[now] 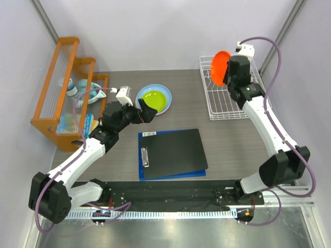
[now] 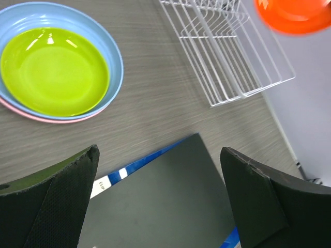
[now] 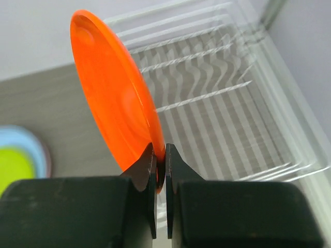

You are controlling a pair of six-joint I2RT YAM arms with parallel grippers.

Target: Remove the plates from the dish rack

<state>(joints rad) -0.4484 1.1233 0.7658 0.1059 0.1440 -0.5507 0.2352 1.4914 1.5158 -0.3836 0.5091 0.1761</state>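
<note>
The right gripper [image 3: 160,155] is closed tight on the rim of the orange plate [image 3: 114,98]. Its two fingers are pressed nearly together, with only the thin edge of the plate between them. The plate stands on edge and rises up and to the left from the fingertips. The dish rack [image 3: 232,103] lies beyond and to the right of the fingers, its white wires blurred in the wrist view.

The overhead view shows what the wrist camera cannot: the plate is held in the air over the far left corner of the rack, clear of the tines.

The left gripper [image 2: 160,165] has its jaws spread wide and holds nothing. Under the gap between its fingers lies a black clipboard [image 2: 165,201] on top of a blue folder [image 2: 116,175]. Ahead and to the left of the fingers, the lime green plate [image 2: 54,70] sits inside the light blue plate [image 2: 111,51]. A sliver of the pink plate [image 2: 31,116] shows beneath them, and all three are stacked on the table [image 2: 155,103].

The left wrist view reveals the pink rim best; from above the stack reads as blue and green. That same view also catches the orange plate ahead and to the right, blurred, over the rack.
</note>
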